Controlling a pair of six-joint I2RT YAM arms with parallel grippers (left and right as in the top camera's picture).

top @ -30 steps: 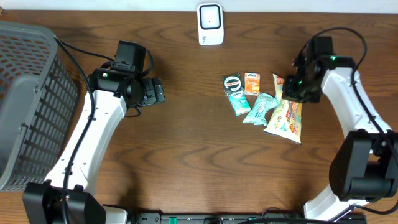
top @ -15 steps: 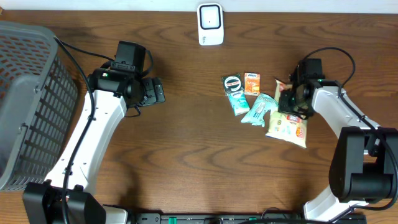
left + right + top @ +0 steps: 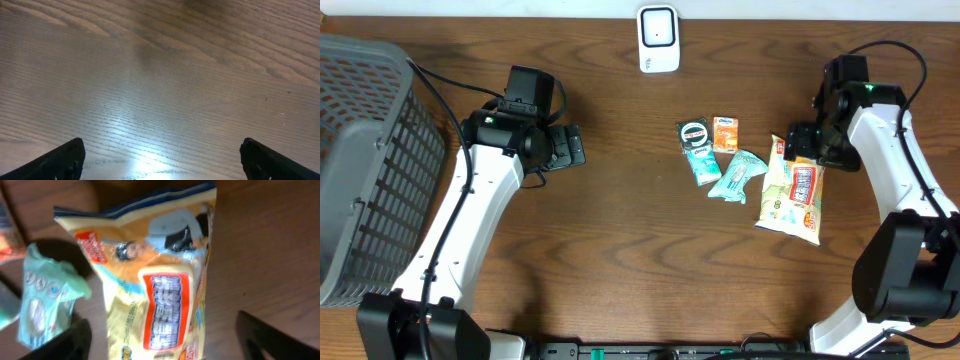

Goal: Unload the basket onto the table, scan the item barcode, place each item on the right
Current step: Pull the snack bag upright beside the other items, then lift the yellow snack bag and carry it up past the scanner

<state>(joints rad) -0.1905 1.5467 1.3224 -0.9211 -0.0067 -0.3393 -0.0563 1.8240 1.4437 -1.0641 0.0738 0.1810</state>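
My right pincer (image 3: 162,337) hangs with its fingers spread wide, clamped on nothing. The yellow snack bag (image 3: 793,190) lies on the table (image 3: 620,260) directly beneath it, running on past the fingertips. A teal packet (image 3: 42,297) sits just outside one finger. That arm comes up from the near right edge, elbow out, wrist folded inward. My left pincer (image 3: 160,162) is spread wide too, over bare wood, its arm stretched long and its wrist turned toward the packets. The white unit (image 3: 659,38), well beyond both pincers, is probably the scanner.
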